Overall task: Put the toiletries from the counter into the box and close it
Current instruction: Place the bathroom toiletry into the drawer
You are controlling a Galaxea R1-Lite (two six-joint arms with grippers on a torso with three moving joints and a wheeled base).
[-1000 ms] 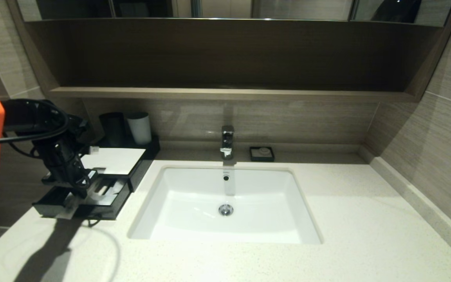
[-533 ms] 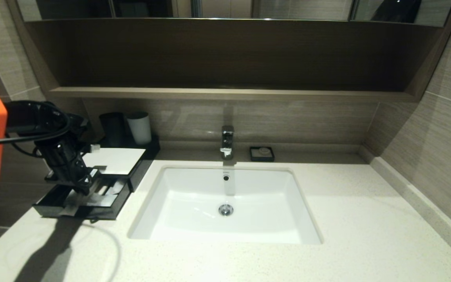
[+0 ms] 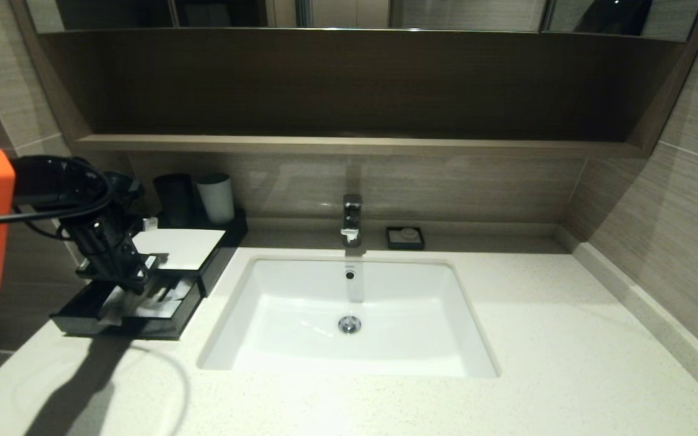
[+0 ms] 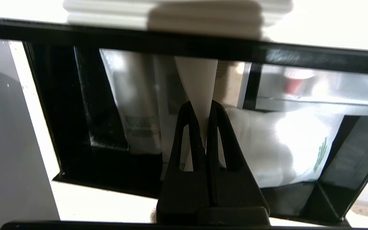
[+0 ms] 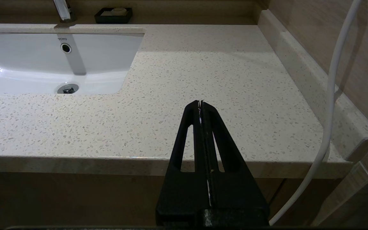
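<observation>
The black box (image 3: 176, 247) with a white top panel stands at the counter's (image 3: 537, 339) far left, its front drawer (image 3: 82, 318) pulled out. My left gripper (image 3: 134, 280) hangs over the open drawer, shut on a slim whitish packet (image 4: 196, 76) that points down into it. In the left wrist view the gripper (image 4: 201, 105) pinches this packet; several other packets lie in the drawer, some with green marks, one with a red mark. My right gripper (image 5: 200, 103) is shut and empty over the counter's front edge at the right, out of the head view.
A white sink (image 3: 349, 315) with a faucet (image 3: 352, 218) sits mid-counter. A dark cup (image 3: 174, 198) and a pale cup (image 3: 216, 197) stand behind the box. A small black soap dish (image 3: 405, 237) is by the back wall. A wall borders the right side.
My left gripper has moved a little back and to the right over the open drawer, still holding the packet. The right arm has not moved.
</observation>
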